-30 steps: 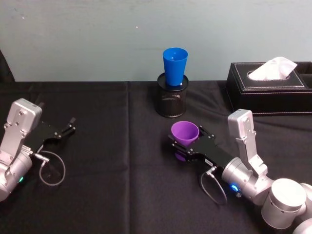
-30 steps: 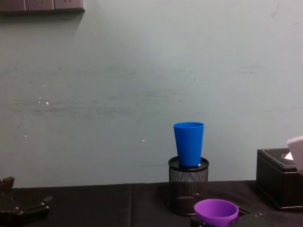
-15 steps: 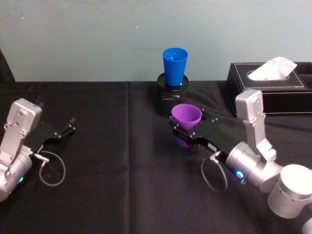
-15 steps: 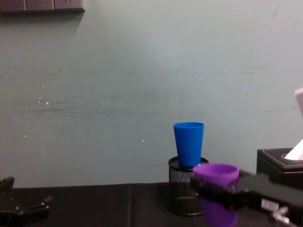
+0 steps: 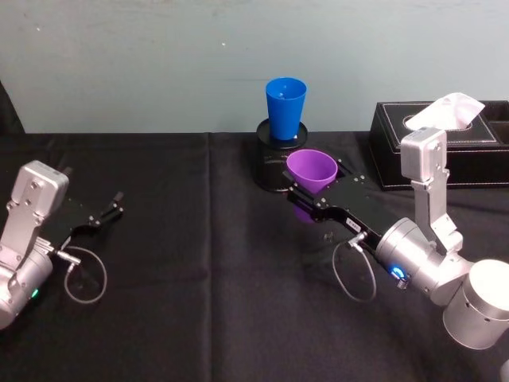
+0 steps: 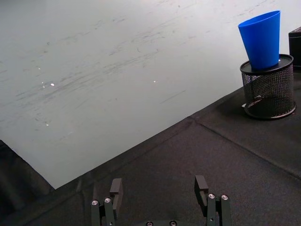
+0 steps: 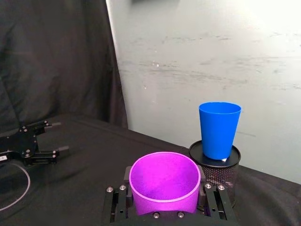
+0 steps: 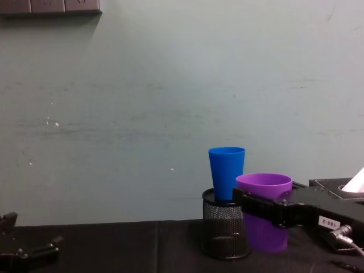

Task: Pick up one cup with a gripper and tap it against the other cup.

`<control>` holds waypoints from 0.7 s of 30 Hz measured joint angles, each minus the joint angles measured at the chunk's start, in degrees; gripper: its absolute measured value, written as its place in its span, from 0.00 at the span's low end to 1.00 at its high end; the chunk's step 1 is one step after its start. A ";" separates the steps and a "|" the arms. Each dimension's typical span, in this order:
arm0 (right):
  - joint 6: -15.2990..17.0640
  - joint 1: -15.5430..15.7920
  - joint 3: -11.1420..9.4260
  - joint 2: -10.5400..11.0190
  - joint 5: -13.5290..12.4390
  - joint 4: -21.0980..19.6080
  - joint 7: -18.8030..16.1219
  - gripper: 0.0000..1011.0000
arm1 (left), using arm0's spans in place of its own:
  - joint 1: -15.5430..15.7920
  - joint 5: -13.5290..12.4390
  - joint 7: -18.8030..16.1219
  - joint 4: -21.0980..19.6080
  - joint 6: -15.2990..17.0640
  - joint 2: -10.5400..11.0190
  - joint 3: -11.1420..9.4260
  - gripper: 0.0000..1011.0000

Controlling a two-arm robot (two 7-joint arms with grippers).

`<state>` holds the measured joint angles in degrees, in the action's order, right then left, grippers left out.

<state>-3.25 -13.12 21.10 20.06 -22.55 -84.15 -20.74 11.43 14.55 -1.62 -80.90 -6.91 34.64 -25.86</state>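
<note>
Black-draped table (image 5: 207, 263) under the wire-mesh pen holder (image 5: 274, 171), running out to both sides of it.

Silver-grey right arm (image 5: 421, 263), reaching in toward the pen holder from its right and from nearer the robot, blue ring lit near the wrist.

Black tissue box (image 5: 445, 155) to the right of the pen holder, near but apart from it, white tissue poking up from the top.

Left gripper (image 5: 107, 211) well to the left of the pen holder and nearer the robot, low over the cloth; fingers spread wide, nothing between them, as seen from the left wrist (image 6: 159, 186).

Right gripper (image 5: 312, 185) just in front of the pen holder and slightly right of it, jaws closed against both sides of the purple cup (image 5: 310, 169).

Blue cup (image 5: 285, 107) upright, base standing on the pen holder's flat, closed top, its whole height above it.

Purple cup upright, mouth up, just beside the pen holder, rim a little above the holder's rim and below the blue cup's rim in the chest view (image 8: 265, 183). From the right wrist, purple cup (image 7: 164, 181) nearer than the blue cup (image 7: 218, 129), a gap between the two.
</note>
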 joint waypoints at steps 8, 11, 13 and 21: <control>0.00 -0.10 0.14 0.04 -0.08 0.18 0.01 0.73 | 0.00 0.00 0.00 0.00 0.00 0.00 0.00 0.99; 0.00 -0.11 0.16 0.05 -0.09 0.22 0.01 0.73 | 0.00 0.00 0.00 0.00 0.00 0.00 0.00 0.99; 0.00 -0.12 0.17 0.06 -0.10 0.24 0.01 0.73 | 0.00 0.00 0.00 0.00 0.00 0.00 0.00 0.99; 0.00 -0.16 0.23 0.11 -0.15 0.30 0.00 0.73 | 0.00 0.00 0.00 0.00 0.00 0.00 0.00 0.99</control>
<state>-3.25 -13.28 21.33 20.16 -22.70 -83.85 -20.73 11.43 14.55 -1.62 -80.90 -6.91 34.65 -25.86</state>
